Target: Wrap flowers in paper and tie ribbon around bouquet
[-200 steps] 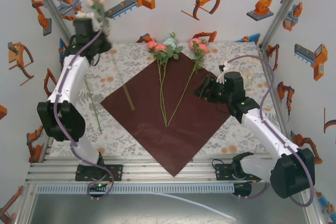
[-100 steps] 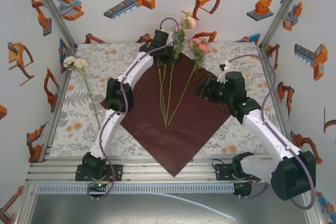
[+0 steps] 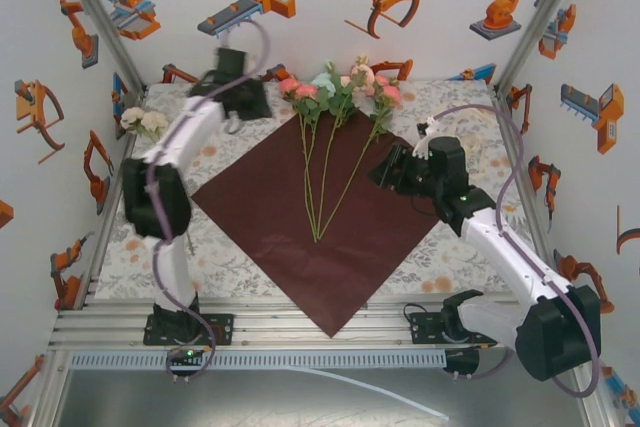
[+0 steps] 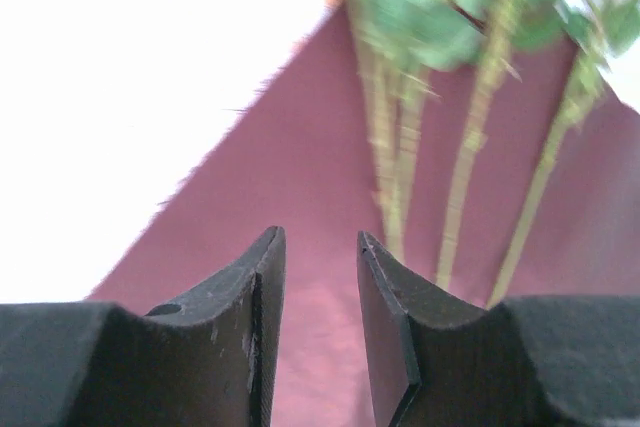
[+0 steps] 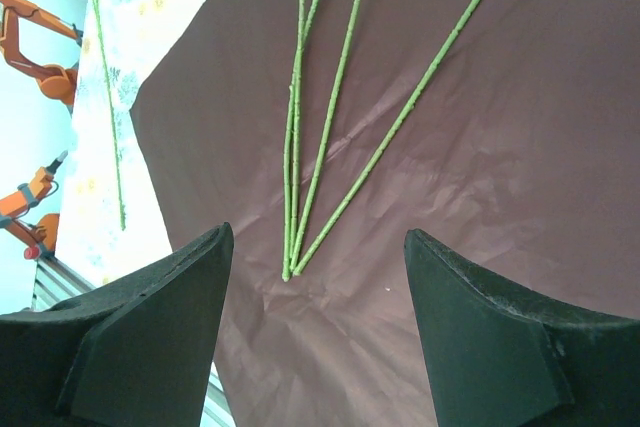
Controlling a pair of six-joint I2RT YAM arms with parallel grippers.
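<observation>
Flowers (image 3: 335,87): stems fanned across crimson paper (image 3: 300,237), lying flat.
Left end effector (image 4: 320,235): jaws narrowly parted, empty, beside the paper.
Right end effector (image 5: 317,230): jaws wide apart, empty.

The paper (image 3: 330,237) lies on the surface (image 3: 220,257). The flowers (image 3: 330,117) lie on it, blooms at its far corner. A single flower (image 3: 140,119) lies left.
</observation>
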